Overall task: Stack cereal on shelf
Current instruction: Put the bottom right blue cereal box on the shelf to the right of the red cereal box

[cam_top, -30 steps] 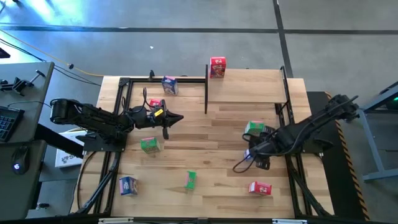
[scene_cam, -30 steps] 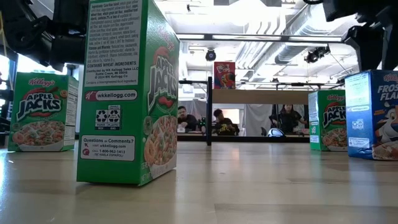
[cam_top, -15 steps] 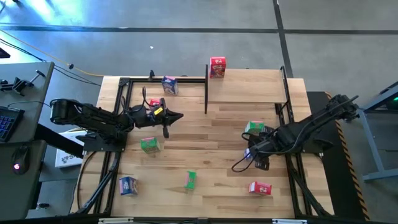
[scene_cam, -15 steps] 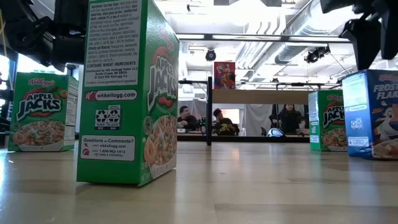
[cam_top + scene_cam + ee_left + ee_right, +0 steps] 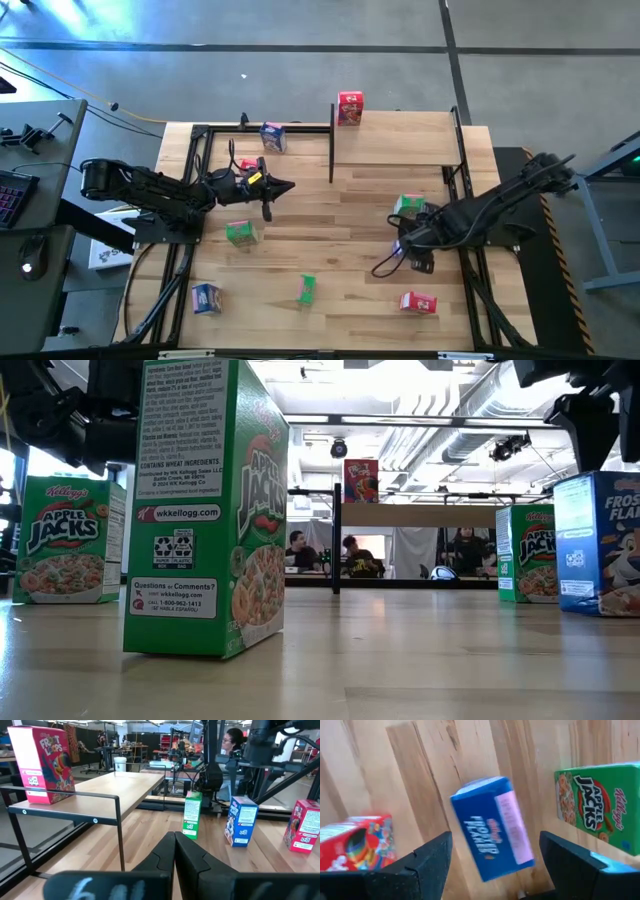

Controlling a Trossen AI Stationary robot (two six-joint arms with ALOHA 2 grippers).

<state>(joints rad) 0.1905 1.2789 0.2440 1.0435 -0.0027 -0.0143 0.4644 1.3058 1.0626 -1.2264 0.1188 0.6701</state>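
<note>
Picking-up step: right gripper (image 5: 492, 857) spread wide above the blue box (image 5: 492, 827) near the table's right edge. Left gripper (image 5: 175, 855) clenched, empty. Next: lower, squeeze, carry to shelf (image 5: 400, 140).

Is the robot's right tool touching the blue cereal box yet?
Apart. The right wrist view shows the right tool open, its fingers on either side of the blue box, with bare wood showing between each finger and the box.
</note>
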